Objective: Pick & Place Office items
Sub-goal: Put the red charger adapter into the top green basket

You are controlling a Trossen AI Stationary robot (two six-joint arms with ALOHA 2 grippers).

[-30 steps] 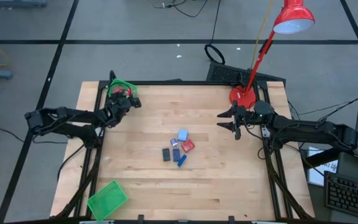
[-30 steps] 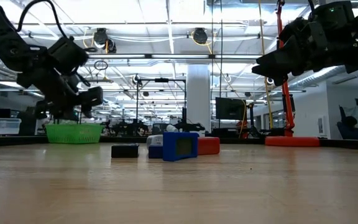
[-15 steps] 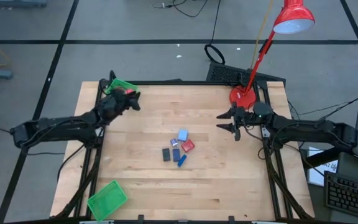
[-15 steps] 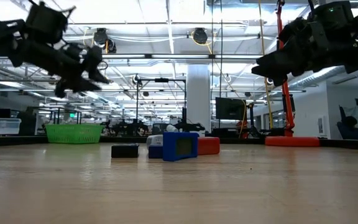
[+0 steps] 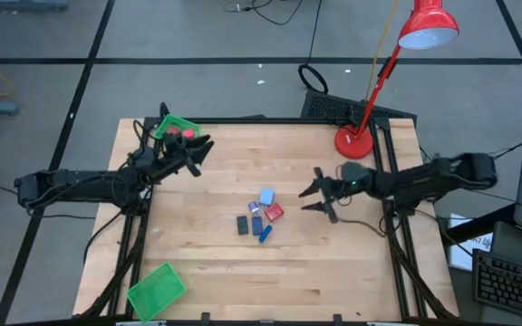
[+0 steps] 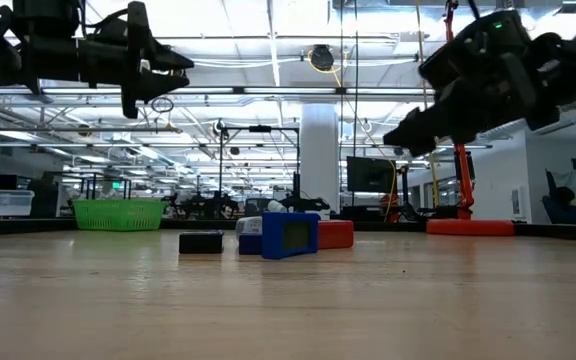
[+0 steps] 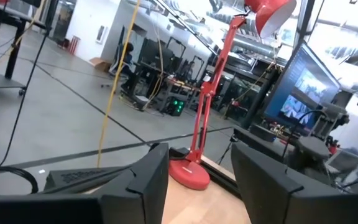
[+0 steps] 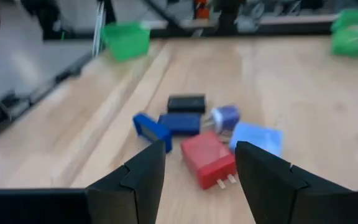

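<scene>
Your right gripper (image 5: 313, 190) hanging open above table (image 5: 352, 272), office items (image 5: 261, 217) clustered mid-table, a short way off and below its fingertips, nothing touching. Left gripper (image 5: 199, 151) also gaping, empty, hovering near green tray (image 5: 172, 125) at back corner, well apart from pile.

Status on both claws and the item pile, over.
Right claw open, heading for pile. Left claw open, empty, by far green tray. Office items clustered mid-table, path unobstructed.
</scene>
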